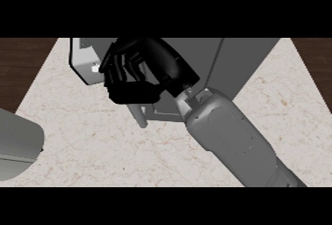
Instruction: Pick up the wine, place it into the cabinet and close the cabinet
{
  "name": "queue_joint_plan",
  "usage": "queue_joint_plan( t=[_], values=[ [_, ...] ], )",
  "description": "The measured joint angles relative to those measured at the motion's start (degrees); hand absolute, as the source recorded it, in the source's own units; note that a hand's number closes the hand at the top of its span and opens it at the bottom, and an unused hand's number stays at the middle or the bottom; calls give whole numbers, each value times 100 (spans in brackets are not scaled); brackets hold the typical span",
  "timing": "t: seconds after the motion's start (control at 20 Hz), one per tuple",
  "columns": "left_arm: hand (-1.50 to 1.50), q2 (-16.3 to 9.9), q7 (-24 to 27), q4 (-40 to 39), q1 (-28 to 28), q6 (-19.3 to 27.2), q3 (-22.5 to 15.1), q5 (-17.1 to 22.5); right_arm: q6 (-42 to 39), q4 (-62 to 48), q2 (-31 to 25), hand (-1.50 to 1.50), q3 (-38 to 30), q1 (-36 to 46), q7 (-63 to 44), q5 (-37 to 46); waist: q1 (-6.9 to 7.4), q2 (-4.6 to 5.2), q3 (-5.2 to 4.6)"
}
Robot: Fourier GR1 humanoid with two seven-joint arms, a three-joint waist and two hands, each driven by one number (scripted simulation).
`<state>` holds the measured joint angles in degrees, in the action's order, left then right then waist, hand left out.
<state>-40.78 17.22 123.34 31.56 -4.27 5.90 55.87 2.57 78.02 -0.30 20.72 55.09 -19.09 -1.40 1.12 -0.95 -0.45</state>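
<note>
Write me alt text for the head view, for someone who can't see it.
The robot's right hand, black fingers curled, reaches across a grey cabinet that stands on a pale marble counter. Its grey forearm rises from the lower right. Another grey forearm shows at the left edge. No wine is visible.

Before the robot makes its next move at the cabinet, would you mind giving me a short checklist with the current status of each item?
1. Right hand is at the cabinet, up against the open door: ok.
2. Wine bottle is visible: not ok; it shows nowhere, and whether it is inside the cabinet or hidden under the hand cannot be told.
3. What the right hand's curled fingers hold: cannot tell.
4. Cabinet door is closed: not ok; it stands open at the left.
5. Door handle is free of the hand: ok; it shows just below the hand.
6. Left hand is out of the way: cannot tell; only a grey forearm shows at the left edge.
</note>
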Motion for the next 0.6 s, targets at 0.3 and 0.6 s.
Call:
queue_joint_plan(
  t=[0.3,0.6],
  values=[
    [-150,214,-85,-100,-424,301,-371,-269,-342,-312,-100,150,-62,65,528,-61,25,-49,-53],
    [-150,367,-152,-214,-742,533,-648,-488,-574,-494,-170,150,-92,150,794,-135,36,-55,-85]
  ],
)
